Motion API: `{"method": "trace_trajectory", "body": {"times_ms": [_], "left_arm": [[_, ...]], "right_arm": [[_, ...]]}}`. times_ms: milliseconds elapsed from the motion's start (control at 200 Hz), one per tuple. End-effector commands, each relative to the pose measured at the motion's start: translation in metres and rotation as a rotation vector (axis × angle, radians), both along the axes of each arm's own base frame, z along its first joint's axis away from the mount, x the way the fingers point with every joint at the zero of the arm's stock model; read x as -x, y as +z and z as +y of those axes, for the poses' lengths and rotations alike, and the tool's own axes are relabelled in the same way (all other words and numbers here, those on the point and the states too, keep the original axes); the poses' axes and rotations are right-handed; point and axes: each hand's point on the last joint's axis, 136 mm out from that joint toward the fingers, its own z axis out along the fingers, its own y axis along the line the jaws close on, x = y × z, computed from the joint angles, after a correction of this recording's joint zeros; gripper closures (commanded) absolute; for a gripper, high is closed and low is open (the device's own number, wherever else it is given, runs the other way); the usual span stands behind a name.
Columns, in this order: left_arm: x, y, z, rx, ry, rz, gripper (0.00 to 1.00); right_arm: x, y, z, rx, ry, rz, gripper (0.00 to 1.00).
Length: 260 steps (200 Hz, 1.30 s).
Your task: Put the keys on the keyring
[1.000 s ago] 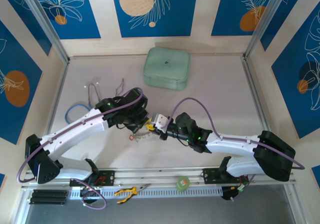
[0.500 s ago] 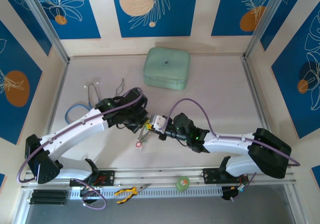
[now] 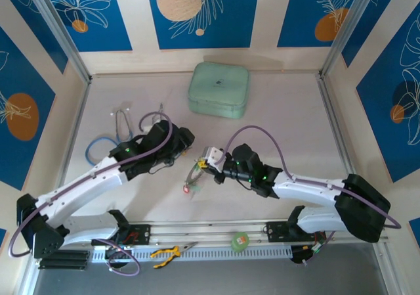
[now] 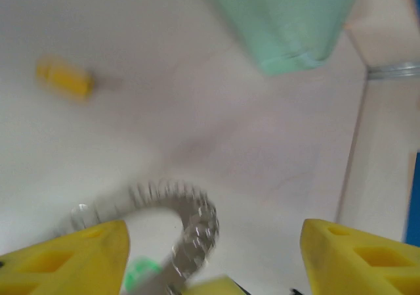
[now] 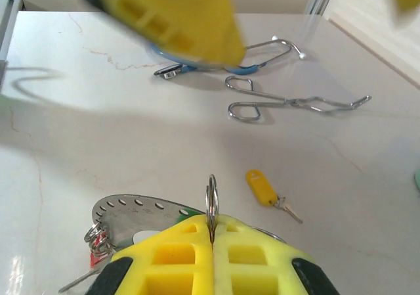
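My right gripper [image 5: 212, 226] [image 3: 205, 163] is shut on a thin silver loop of the keyring [image 5: 131, 206], which stands edge-on between the yellow pads. The keyring's holed silver arc runs out to the left below it, with small loops at its end. From above, the keyring [image 3: 195, 175] trails down to a red key [image 3: 187, 188]. A green key head [image 4: 141, 272] shows beside the blurred keyring [image 4: 193, 223]. One yellow key [image 5: 262, 186] [image 4: 64, 78] lies loose on the table. My left gripper [image 3: 186, 145] [image 4: 214, 232] stands open, just left of the ring, holding nothing.
A mint-green case [image 3: 218, 89] sits at the back centre. A blue-tubed stethoscope [image 3: 105, 144] and a bent wire clip [image 5: 289, 101] lie at the left. Yellow-handled pliers [image 3: 167, 251] and a green tape roll [image 3: 240, 241] rest on the front rail.
My left gripper has opened, let go of the keyring and drawn back to the left. My right gripper has shut on the ring's loop, and the red key has dropped lower.
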Motion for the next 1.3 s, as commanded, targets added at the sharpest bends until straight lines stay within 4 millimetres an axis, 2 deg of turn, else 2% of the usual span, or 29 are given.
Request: {"method": "trace_trajectory", "body": {"times_ms": [0,50,110,175,240,300,350,385,470,545,730,875,1170,1295], "left_arm": [[-0.032,0.052,0.021,-0.414,-0.168,-0.497,0.27],[-0.031,0.063,0.016,-0.575,-0.302,-0.657,0.29],[-0.024,0.065,0.006,-0.742,-0.481,-0.806,0.32],[-0.012,0.059,-0.003,-0.865,-0.658,-0.908,0.5],[0.005,0.051,-0.016,-0.889,-0.827,-0.995,0.57],[0.031,0.039,-0.032,-0.873,-1.031,-1.112,0.64],[0.052,0.028,-0.041,-0.858,-1.183,-1.195,0.66],[0.059,0.021,-0.044,-0.861,-1.241,-1.224,0.67],[0.061,0.008,-0.048,-0.867,-1.298,-1.223,0.71],[0.071,0.001,-0.055,-0.814,-1.371,-1.244,0.71],[0.084,-0.007,-0.064,-0.725,-1.442,-1.272,0.62],[0.087,-0.013,-0.065,-0.704,-1.465,-1.251,0.61],[0.086,-0.02,-0.069,-0.665,-1.481,-1.201,0.65],[0.084,-0.019,-0.071,-0.664,-1.473,-1.202,0.74]], "right_arm": [[0.008,0.026,0.0,-0.051,0.08,0.082,1.0],[0.01,0.029,-0.003,-0.043,0.115,0.11,1.0],[0.013,0.033,-0.007,-0.034,0.156,0.138,1.0],[0.017,0.035,-0.011,-0.017,0.199,0.164,1.0],[0.019,0.037,-0.014,0.004,0.225,0.17,1.0],[0.024,0.039,-0.016,0.029,0.255,0.174,1.0],[0.028,0.041,-0.018,0.052,0.274,0.181,1.0],[0.03,0.041,-0.02,0.069,0.287,0.185,1.0],[0.035,0.043,-0.023,0.097,0.304,0.191,1.0],[0.038,0.045,-0.026,0.112,0.311,0.19,1.0],[0.041,0.05,-0.03,0.13,0.3,0.166,1.0],[0.041,0.052,-0.029,0.142,0.303,0.15,1.0],[0.039,0.058,-0.022,0.155,0.303,0.113,1.0],[0.04,0.057,-0.019,0.164,0.314,0.109,1.0]]}}
